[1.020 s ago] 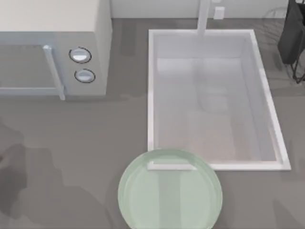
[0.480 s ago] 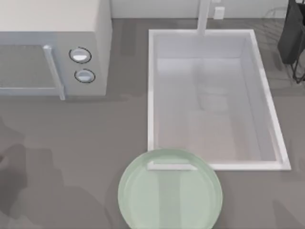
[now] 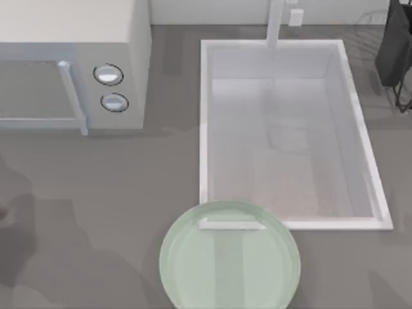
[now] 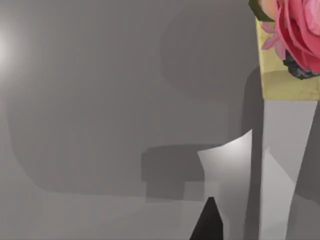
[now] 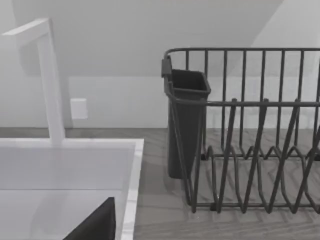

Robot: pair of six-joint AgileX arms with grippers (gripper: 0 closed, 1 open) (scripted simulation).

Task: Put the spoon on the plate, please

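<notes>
The pale green plate (image 3: 229,270) lies at the table's front edge in the top view, its far rim overlapping the front left corner of the white sink. In the left wrist view the spoon shows close up: a pale handle (image 4: 285,150) runs to a yellow end piece with a pink-red flower ornament (image 4: 292,45). A white curved piece (image 4: 227,167) sits beside the handle. A dark part of my left gripper (image 4: 207,225) pokes in close to it. A dark part of my right gripper (image 5: 95,225) hangs over the sink's edge.
A microwave (image 3: 71,64) fills the back left. The white sink (image 3: 206,129) with its faucet (image 3: 275,22) takes the middle and right. A dark wire dish rack (image 5: 250,130) with a cutlery cup (image 5: 186,120) stands at the back right (image 3: 394,51).
The shadows on the table's left side have shifted slightly. The plate, sink and microwave have not moved.
</notes>
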